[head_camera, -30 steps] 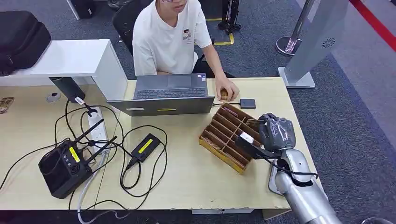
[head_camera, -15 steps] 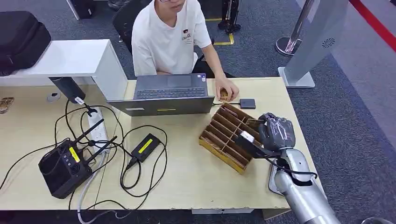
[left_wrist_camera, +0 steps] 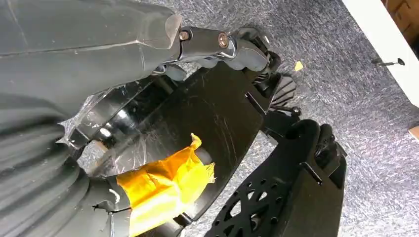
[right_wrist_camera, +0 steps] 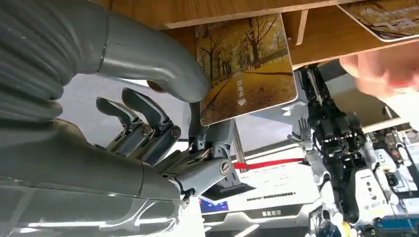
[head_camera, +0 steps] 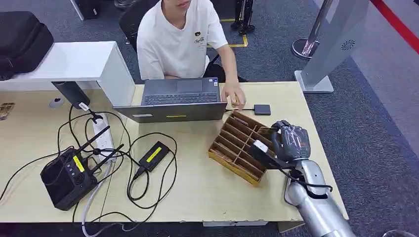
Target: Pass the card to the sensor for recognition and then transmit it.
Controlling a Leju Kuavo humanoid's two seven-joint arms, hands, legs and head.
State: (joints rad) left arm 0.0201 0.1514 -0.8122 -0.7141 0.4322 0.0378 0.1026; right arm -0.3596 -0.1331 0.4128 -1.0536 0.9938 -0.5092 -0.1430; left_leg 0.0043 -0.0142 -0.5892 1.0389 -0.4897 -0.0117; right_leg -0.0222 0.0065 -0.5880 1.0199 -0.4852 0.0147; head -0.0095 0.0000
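My right hand (head_camera: 292,140) is at the far right corner of the wooden card rack (head_camera: 237,148). It pinches a card printed with autumn trees (right_wrist_camera: 244,69) between the thumb (right_wrist_camera: 163,59) and a finger; in the head view the card (head_camera: 267,131) shows as a brown edge by the hand. The card's far end lies against the rack's wood. Another card (right_wrist_camera: 390,17) lies in the rack. The small dark sensor (head_camera: 262,109) sits on the table beyond the rack, wired to the laptop. My left hand (left_wrist_camera: 148,49) hangs over the carpet, holding nothing.
A person in a white shirt sits behind the laptop (head_camera: 175,101), one hand (head_camera: 232,95) resting near the sensor. A black router (head_camera: 66,177), a power strip (head_camera: 101,136), an adapter (head_camera: 154,155) and looping cables cover the table's left half. The table edge (head_camera: 321,148) runs just right of my hand.
My right hand has shifted only slightly at the rack, still pinching the card. The person has leaned a little and moved a hand slightly left near the sensor.
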